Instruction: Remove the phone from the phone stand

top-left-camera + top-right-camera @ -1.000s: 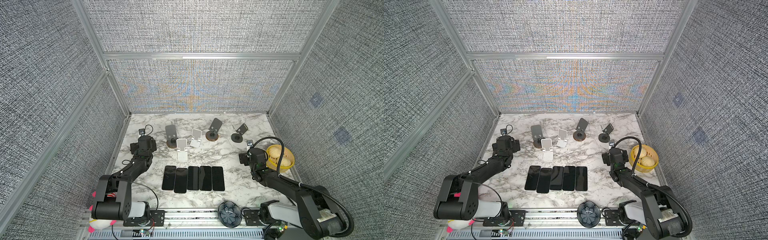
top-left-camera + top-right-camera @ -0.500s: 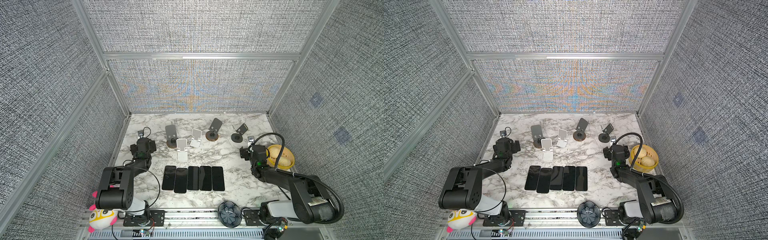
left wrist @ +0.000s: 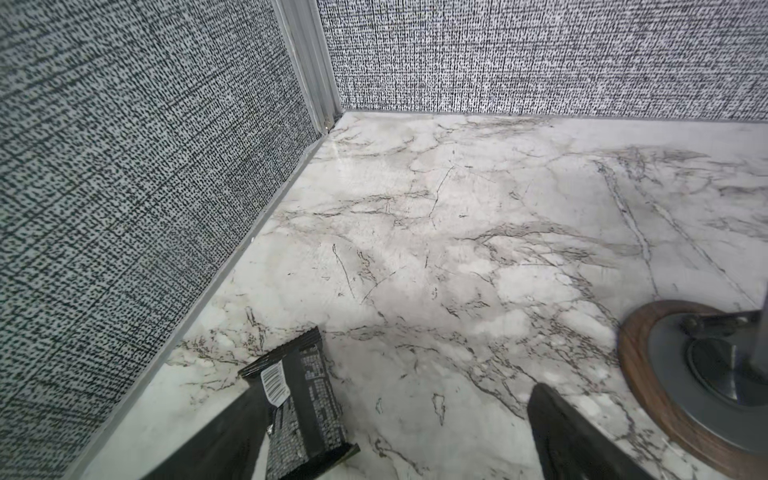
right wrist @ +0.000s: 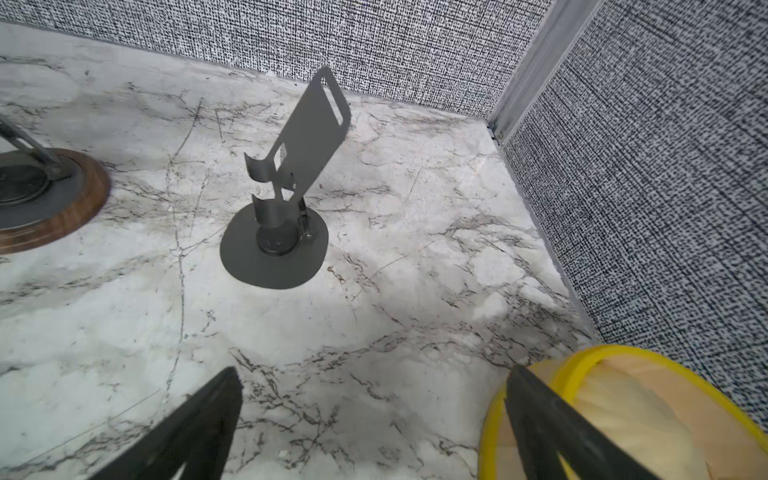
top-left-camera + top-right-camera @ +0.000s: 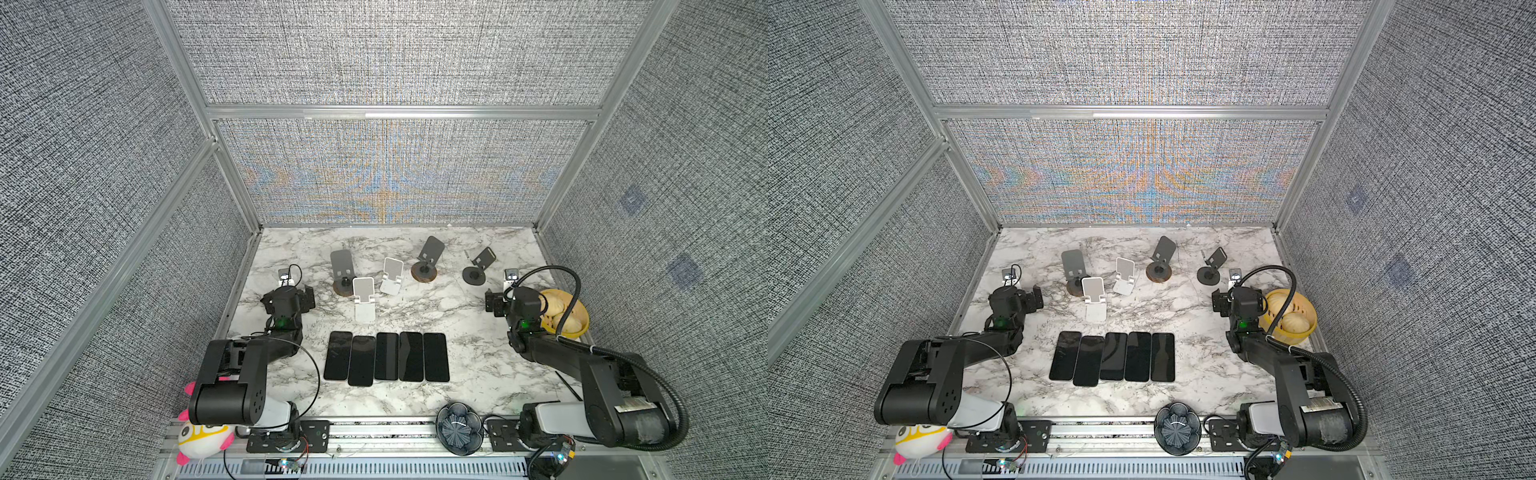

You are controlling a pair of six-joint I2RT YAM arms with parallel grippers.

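Observation:
Several black phones [image 5: 386, 359] [image 5: 1113, 358] lie flat in a row on the marble table, in both top views. Behind them stand several phone stands, each with nothing on it: a white one [image 5: 363, 297], a dark one on a wooden base [image 5: 343, 270] and a dark one on a round black base [image 5: 478, 268] [image 4: 291, 174]. My left gripper [image 5: 306, 297] [image 3: 419, 374] hovers open near a small black packet by the left wall. Beside the basket, my right gripper [image 5: 491, 301] [image 4: 374, 374] is open and holds nothing.
A yellow basket [image 5: 567, 313] [image 4: 582, 361] of buns sits by the right wall, close against my right gripper's outer finger. A wooden stand base [image 3: 648, 399] lies just right of my left gripper. A dark bowl [image 5: 459, 428] and a plush toy [image 5: 203, 436] rest at the front rail.
Both arms have moved a little at the elbows. The grippers shifted only slightly and stayed open. The phones and the stands did not move.

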